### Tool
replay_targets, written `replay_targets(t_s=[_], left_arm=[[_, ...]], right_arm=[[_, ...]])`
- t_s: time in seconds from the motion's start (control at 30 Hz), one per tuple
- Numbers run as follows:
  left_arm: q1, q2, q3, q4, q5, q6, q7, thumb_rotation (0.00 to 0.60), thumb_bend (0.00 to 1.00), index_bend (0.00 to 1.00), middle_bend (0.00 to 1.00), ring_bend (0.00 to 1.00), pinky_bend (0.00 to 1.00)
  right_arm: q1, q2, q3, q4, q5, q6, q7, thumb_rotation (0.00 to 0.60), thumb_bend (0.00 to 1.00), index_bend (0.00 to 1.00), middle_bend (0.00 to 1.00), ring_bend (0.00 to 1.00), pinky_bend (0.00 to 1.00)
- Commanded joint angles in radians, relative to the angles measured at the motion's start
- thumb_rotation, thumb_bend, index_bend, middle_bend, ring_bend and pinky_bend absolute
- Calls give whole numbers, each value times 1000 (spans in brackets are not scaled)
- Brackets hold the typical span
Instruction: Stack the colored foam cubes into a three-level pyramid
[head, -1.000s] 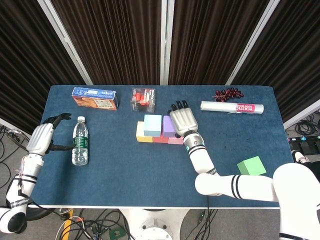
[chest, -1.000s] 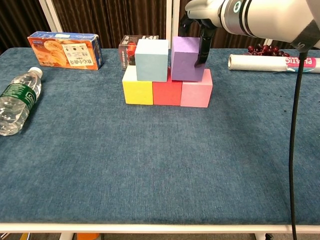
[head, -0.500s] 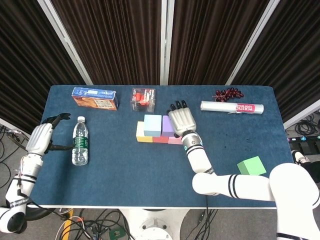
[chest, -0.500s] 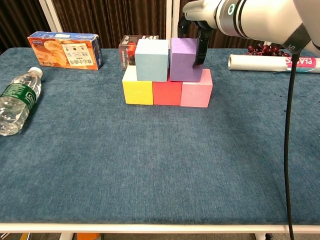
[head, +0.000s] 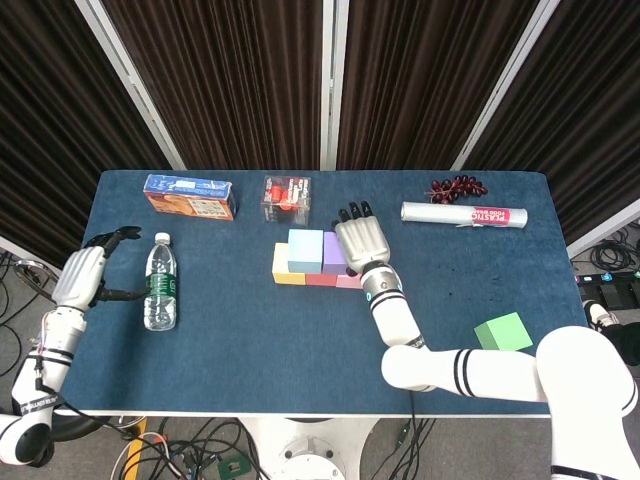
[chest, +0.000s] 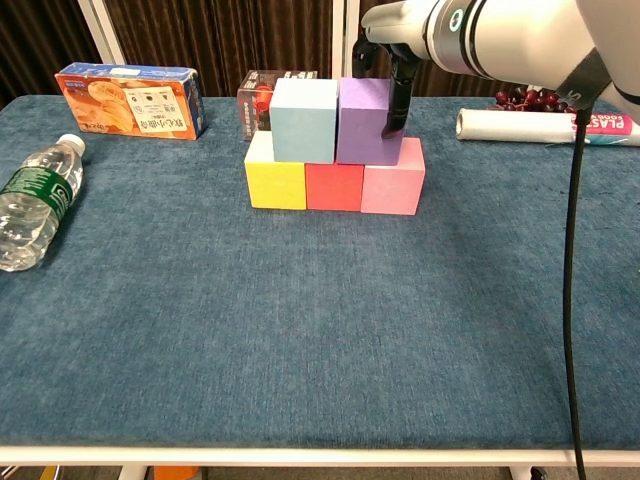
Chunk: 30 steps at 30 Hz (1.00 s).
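Foam cubes stand near the middle of the blue bench (chest: 300, 330) in two levels. The bottom row has a yellow cube (chest: 274, 182) on the left, a red cube (chest: 334, 186) in the middle and a pink cube (chest: 393, 180) on the right, all touching side by side. On top of them sit a light blue cube (chest: 304, 120) and a purple cube (chest: 364, 120), also touching each other. A green cube (head: 503, 332) lies alone on the near right part of the bench, well apart from the stack.

The right hand (head: 362, 240) is over the purple cube. In the chest view its dark fingers (chest: 397, 98) come down along the right side of this cube and another finger shows at the far edge, so the hand grips the purple cube.

The left hand (head: 82, 274) is at the left edge of the bench, just beside a water bottle (head: 160, 281) that lies on its side. Its fingers are apart and slightly curled, and they hold nothing; one finger points toward the bottle.

Along the far side of the bench there are an orange box (chest: 131, 100) on the left, a clear box with red things inside (head: 286, 198) behind the stack, a white roll with a pink label (head: 463, 214) on the right, and a bunch of dark red grapes (head: 457, 187) just beyond the roll.
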Motion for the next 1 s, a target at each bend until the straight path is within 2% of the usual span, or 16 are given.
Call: replay_targets(t_s=[0.03, 1.0], left_arm=[[0, 0, 0, 2, 0, -1, -3, 600, 53, 174, 216, 185, 160], [9, -3, 4, 18, 11, 4, -27, 600, 53, 174, 216, 185, 159]], right_arm=[[2, -3, 2, 1, 5, 3, -5, 600, 95, 429, 140, 0, 0], [13, -34, 29, 7, 42, 41, -55, 600, 94, 400, 133, 0, 0]])
